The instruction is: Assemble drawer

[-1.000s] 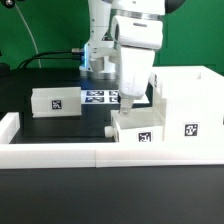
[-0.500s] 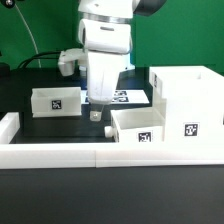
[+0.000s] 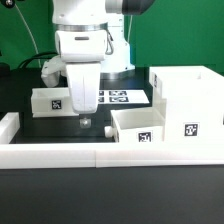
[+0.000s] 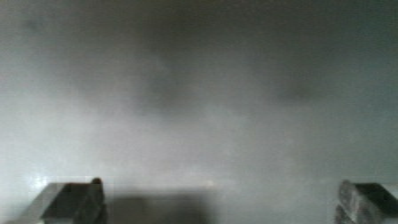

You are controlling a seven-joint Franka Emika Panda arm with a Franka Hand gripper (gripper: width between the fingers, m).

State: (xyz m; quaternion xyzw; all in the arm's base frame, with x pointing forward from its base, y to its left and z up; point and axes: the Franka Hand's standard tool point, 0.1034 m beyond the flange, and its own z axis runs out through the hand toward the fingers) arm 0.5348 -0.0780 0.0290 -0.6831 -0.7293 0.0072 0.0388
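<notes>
Gripper hung low over the black table. Its fingers were spread wide with nothing between them (the wrist view showed only blurry grey between the two tips).

The drawer was in three parts, only partly put together. The tall case stood at the exterior view's right. The near tray sat partly in the case on its exterior-view-left side. The far tray lay well apart from the case, beyond the gripper. The gripper was between the two trays.

My read is that the hand was empty and wide because it was between grasps, probably lining up on one of the trays. The near tray looked partly loaded into the case.

The marker board lay flat behind, between the far tray and the case. The low wall ran in front of the case along the table edge.

The near tray's corner was close to the fingertips and could get clipped on a sideways move. The wall would block any slide toward the front. The arm's body hid part of the far tray and part of the marker board.
</notes>
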